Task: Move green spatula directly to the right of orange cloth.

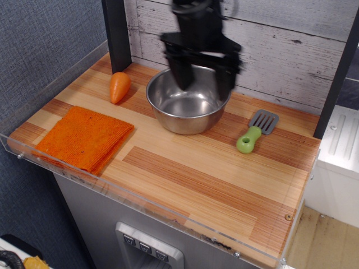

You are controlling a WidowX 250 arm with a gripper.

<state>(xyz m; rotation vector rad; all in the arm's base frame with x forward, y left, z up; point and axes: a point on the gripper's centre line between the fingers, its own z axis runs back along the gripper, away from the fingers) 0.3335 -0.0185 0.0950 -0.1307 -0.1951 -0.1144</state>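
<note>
hand (202, 87) sits at upper centre of the frame, blurred, above the bowl (188, 99); its two dark fingers (180, 74) point down and stand wide apart with nothing between them, one over the bowl's left half and one over its right rim

spatula (256, 131) lies flat on the wooden surface (213, 185) at centre right, just beside the bowl's right side but apart from it; its green handle with the ring end points toward the lower left, its grey slotted blade toward the upper right, close to the plank wall (280, 50)

cloth (83, 138) lies folded at left of the frame, near the surface's front-left edge, well apart from the spatula, with the bowl and a stretch of bare wood between them; the wood just right of the cloth is bare

carrot (119, 86) lies at upper left, above the cloth and just left of the bowl, touching neither; a dark post (115, 33) rises behind it

clear guard (140, 197) runs along the front edge and the left side of the surface
</note>
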